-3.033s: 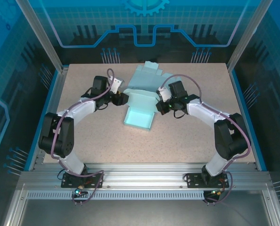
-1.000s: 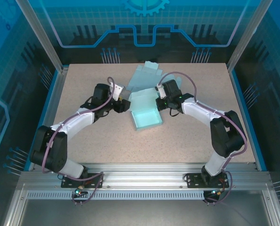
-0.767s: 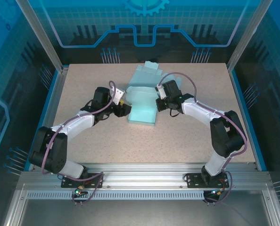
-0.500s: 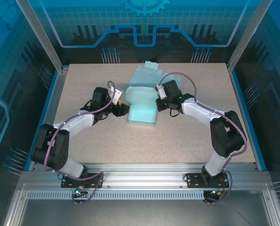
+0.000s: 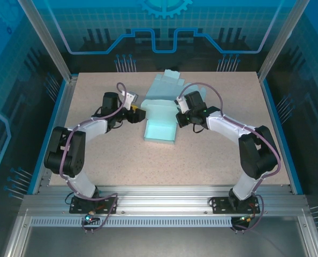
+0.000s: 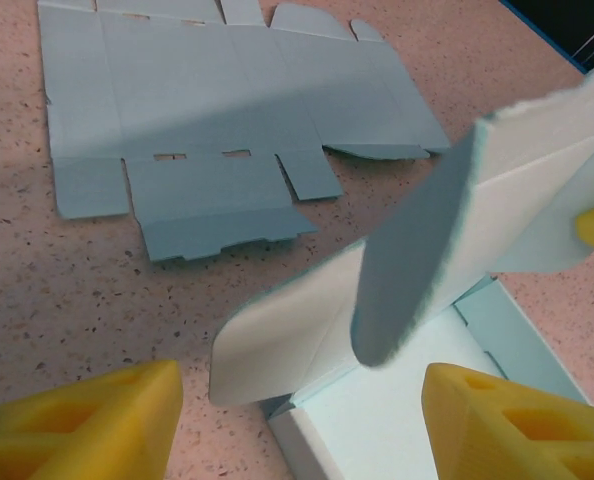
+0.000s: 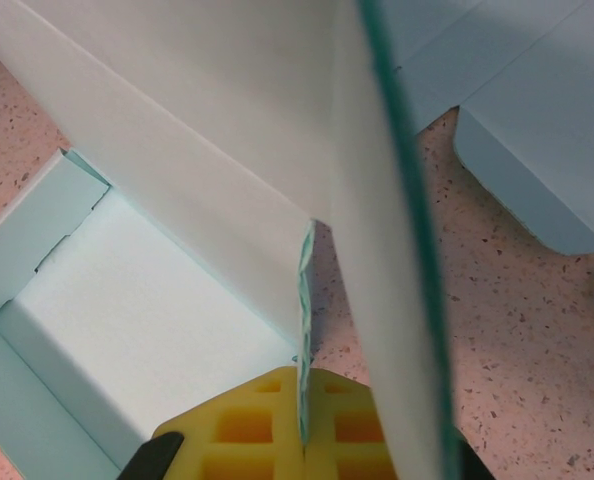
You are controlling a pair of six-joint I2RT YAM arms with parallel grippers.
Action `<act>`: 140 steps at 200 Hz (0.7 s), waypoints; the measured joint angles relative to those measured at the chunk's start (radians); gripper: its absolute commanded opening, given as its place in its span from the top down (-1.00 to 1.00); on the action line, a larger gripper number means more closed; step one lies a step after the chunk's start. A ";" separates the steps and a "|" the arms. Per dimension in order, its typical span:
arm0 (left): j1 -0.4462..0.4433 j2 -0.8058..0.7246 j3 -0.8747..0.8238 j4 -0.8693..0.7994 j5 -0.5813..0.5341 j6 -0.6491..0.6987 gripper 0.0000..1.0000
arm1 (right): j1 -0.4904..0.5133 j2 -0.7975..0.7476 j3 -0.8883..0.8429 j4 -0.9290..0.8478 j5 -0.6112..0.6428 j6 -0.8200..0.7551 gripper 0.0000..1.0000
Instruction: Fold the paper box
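Note:
The half-folded pale teal paper box (image 5: 160,130) lies open-topped mid-table, its lid panel raised at the far end. My right gripper (image 5: 179,119) is at the box's far right corner. In the right wrist view that gripper (image 7: 302,425) is shut on a thin upright side flap (image 7: 304,290), beside the box's inside (image 7: 147,320). My left gripper (image 5: 137,114) stands open just left of the box. In its own view the yellow fingers (image 6: 87,425) are spread wide, with a loose rounded flap (image 6: 287,335) and the box corner (image 6: 377,430) between them, touching neither.
A second, flat unfolded teal sheet (image 5: 167,85) lies on the table behind the box, also seen as a flat sheet (image 6: 217,100) in the left wrist view. The speckled tabletop (image 5: 218,160) stretches to blue rails at both sides.
The box has swung back from a skewed pose to lie straight. My left gripper has dipped slightly. The right gripper keeps its grip.

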 measured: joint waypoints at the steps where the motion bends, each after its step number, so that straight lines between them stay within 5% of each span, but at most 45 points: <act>1: 0.000 0.002 0.002 0.000 0.000 -0.001 -0.31 | 0.000 0.000 0.000 0.000 0.000 0.000 1.00; 54: 0.019 0.055 0.060 0.068 0.030 -0.138 -0.29 | -0.003 0.000 -0.005 0.005 -0.018 -0.001 1.00; 140: -0.035 0.091 -0.101 0.326 0.068 -0.301 -0.21 | -0.028 -0.095 -0.103 0.000 -0.102 -0.066 1.00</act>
